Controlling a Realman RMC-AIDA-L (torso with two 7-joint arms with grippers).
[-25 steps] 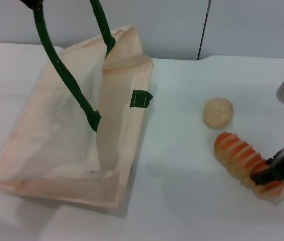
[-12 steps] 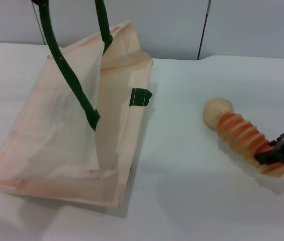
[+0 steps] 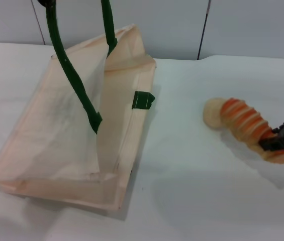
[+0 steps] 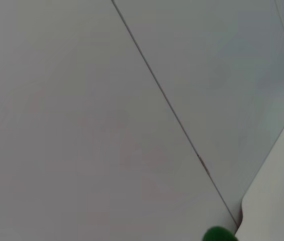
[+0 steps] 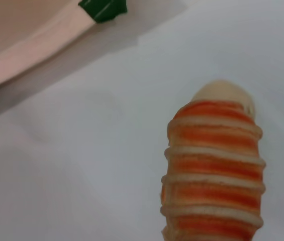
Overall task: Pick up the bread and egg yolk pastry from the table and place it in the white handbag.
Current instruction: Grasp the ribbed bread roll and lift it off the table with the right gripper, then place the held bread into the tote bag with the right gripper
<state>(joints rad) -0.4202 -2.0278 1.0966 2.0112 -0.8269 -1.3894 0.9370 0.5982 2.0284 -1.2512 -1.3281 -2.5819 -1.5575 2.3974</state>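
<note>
At the left of the head view the white handbag [image 3: 76, 130] lies on the table [image 3: 192, 201], its green handles [image 3: 74, 75] rising toward the upper left, where the left gripper cannot be seen. Toward the right, the egg yolk pastry [image 3: 213, 113] sits partly behind the bread [image 3: 247, 125]. The right gripper [image 3: 281, 139] is clamped on the bread's outer end at the right edge, holding it off the table.

White table [image 3: 192, 201], seen from the head camera, with a grey panelled wall behind its far edge. The white handbag [image 3: 46, 135] lies on the left half of the surface, its mouth towards the right, its base towards the left; a green tab [image 3: 143, 100] sits on its right side, and its dark green handles [image 3: 76, 75] are raised above the fabric. The egg yolk pastry [image 3: 213, 113] rests on the right half, well apart from the handbag. The bread [image 3: 250, 128] is beside the pastry, towards the right edge; whether it rests on the surface cannot be told.
</note>
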